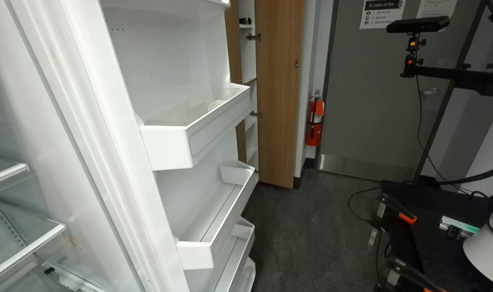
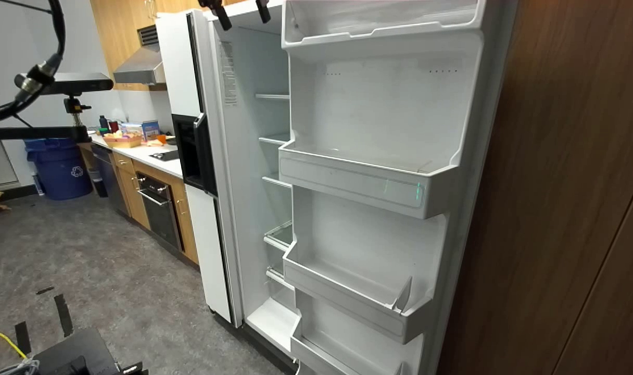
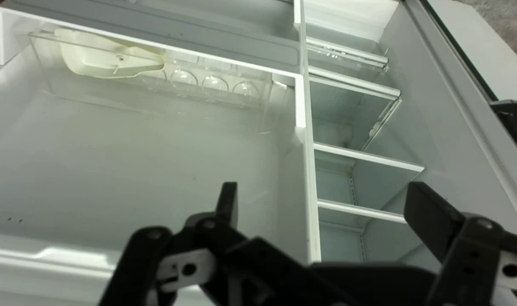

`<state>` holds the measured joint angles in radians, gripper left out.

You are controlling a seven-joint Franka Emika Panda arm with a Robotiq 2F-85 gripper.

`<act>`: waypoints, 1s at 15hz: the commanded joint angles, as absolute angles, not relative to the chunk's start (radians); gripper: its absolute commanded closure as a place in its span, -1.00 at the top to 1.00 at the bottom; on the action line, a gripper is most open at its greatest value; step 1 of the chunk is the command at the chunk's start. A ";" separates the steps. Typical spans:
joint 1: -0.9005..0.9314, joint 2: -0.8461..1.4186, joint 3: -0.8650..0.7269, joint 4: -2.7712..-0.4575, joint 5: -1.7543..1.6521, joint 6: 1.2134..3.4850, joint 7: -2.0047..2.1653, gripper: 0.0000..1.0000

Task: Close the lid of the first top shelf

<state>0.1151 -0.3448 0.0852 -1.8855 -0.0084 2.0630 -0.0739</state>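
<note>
Wrist view: the top shelf (image 3: 50, 274) looks white, perhaps notched (it's blurred).

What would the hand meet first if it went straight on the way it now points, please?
Most likely the edge of the open refrigerator door; it lines up with the open hand in the wrist view. Depth is unclear, so the hand might pass beside it toward the refrigerator shelves.

Fridge door (image 2: 368, 229) open; gripper (image 2: 246, 23) cropped, seemingly parted.
</note>
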 commanded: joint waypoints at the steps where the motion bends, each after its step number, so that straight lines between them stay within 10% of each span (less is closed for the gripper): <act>1: 0.088 -0.291 0.058 -1.743 -0.030 2.032 -0.117 1.00; 15: 0.060 -0.014 0.056 -1.397 -0.100 2.222 -0.081 1.00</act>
<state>0.0578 -0.1045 0.0321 -1.5000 -0.0617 2.1889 -0.1317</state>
